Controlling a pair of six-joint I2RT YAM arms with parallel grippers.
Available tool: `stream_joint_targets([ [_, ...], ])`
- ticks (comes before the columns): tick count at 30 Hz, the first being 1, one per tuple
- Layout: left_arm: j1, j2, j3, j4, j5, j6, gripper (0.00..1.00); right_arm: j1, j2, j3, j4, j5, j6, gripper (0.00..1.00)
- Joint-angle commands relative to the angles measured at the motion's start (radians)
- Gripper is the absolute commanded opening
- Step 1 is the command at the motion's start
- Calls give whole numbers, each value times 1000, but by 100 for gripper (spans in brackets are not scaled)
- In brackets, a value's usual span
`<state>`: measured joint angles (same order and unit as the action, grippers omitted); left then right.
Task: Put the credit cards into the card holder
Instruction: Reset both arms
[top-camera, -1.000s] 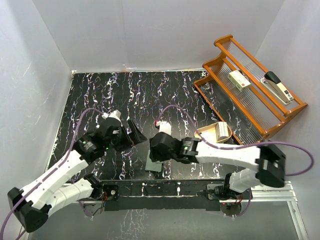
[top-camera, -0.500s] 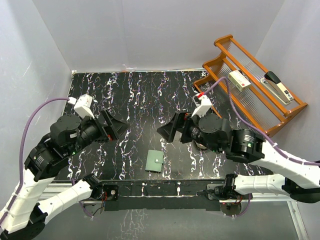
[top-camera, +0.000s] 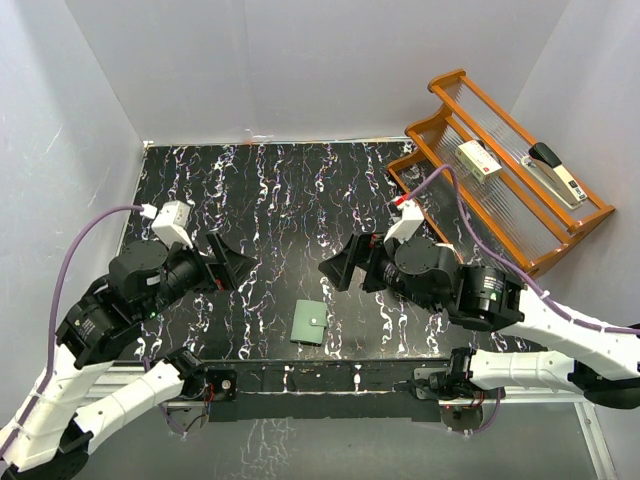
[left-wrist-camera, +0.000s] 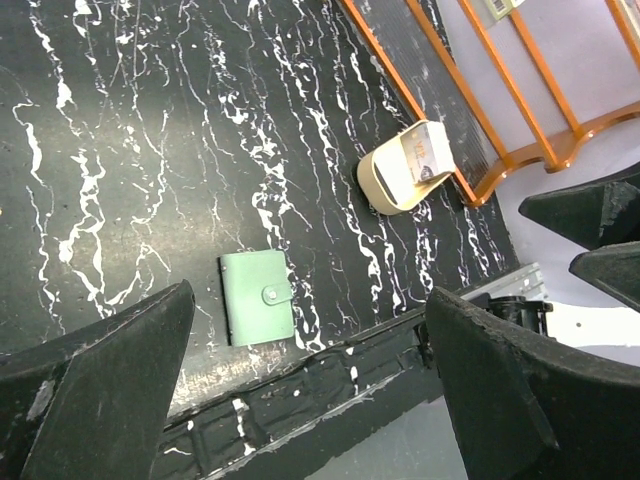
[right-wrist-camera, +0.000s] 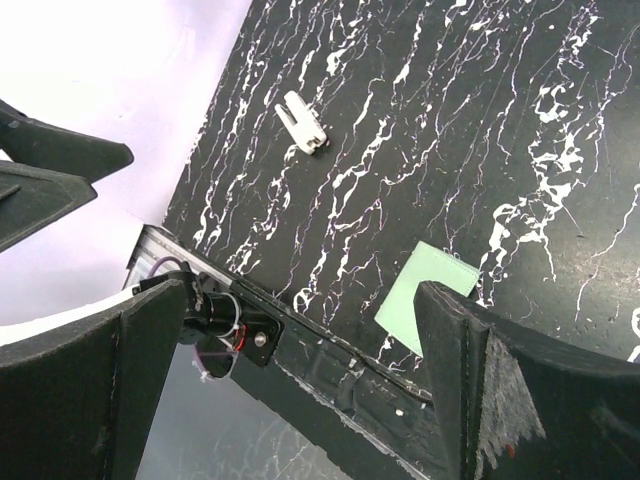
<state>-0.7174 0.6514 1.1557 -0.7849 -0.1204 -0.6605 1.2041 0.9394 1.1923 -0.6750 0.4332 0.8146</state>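
Observation:
The card holder (top-camera: 309, 324) is a sage-green wallet lying flat, folded and snapped shut, near the mat's front edge. It also shows in the left wrist view (left-wrist-camera: 257, 296), and in the right wrist view (right-wrist-camera: 425, 292), where a finger partly covers it. The credit cards are out of view. My left gripper (top-camera: 226, 262) hangs high to the wallet's left, open and empty (left-wrist-camera: 310, 400). My right gripper (top-camera: 342, 264) hangs high to the wallet's right, open too, with nothing between its fingers (right-wrist-camera: 300, 400). Neither touches the wallet.
A tan cream cup (left-wrist-camera: 405, 175) holding a white piece stands right of the wallet, hidden under the right arm in the top view. An orange wooden rack (top-camera: 500, 195) at the back right carries a stapler (top-camera: 555, 172) and a white box (top-camera: 478, 160). A small white clip (right-wrist-camera: 303, 122) lies on the mat.
Both arms have lifted and drawn back from the wallet, the right one from just above it. The right gripper has opened wide. The wallet stays put and now lies uncovered.

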Motion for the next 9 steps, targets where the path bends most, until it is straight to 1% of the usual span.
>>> stream_joint_targets([
  [1, -3, -26, -15, 14, -73, 27, 99, 2, -30, -23, 99, 37, 10, 98],
  [4, -3, -33, -12, 4, -102, 18, 99, 2, -22, -27, 115, 28, 17, 98],
  [9, -3, -48, -16, 12, -110, 20, 99, 2, -8, -28, 120, 23, 24, 98],
])
